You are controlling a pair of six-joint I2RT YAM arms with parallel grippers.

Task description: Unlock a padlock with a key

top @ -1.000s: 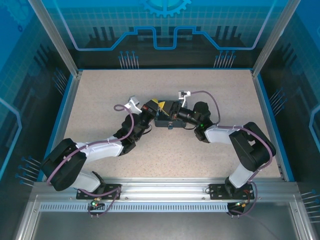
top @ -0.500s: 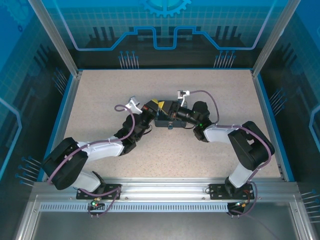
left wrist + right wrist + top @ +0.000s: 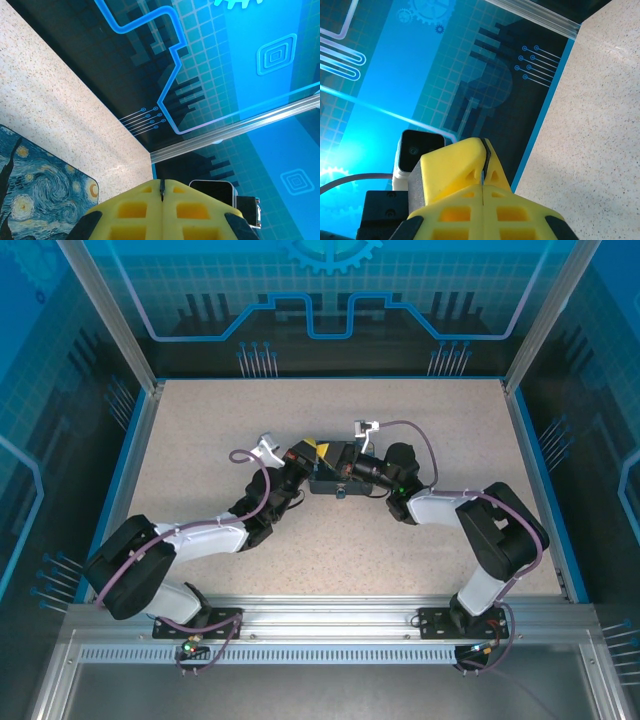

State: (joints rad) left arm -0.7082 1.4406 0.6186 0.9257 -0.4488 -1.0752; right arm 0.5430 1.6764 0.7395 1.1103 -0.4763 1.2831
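Top external view: the big speckled beige table (image 3: 200, 430) has a blue rim and glowing blue circuit-pattern walls (image 3: 330, 300) around it. Both arms reach in from the near edge and meet roughly mid-table, the left arm (image 3: 190, 540) coming from the left and the right arm (image 3: 450, 510) curling in from the right, wrists almost nose to nose.

Right between them sits the tin box (image 3: 328, 483), looking dark from above. From the left wrist cam you can see its swirly blue-and-yellow painted lid lying flat on the tin, just beside the fingers.

Left gripper (image 3: 161, 192): the yellow fingers are pressed together with only a hairline seam between them. There's a thin dark sliver in that seam, and I honestly can't tell whether something's pinched there. A small black camera block (image 3: 215, 192) sits just past it.

Right gripper (image 3: 483, 185): same deal, squeezed together tip to tip, tilted up toward the wall, and I can't tell if it has anything.

The padlock (image 3: 340, 492) seems to be the tiny pale-grey bit at the tin's near edge, touching it, right below where the wrists meet. It's too small to be sure.
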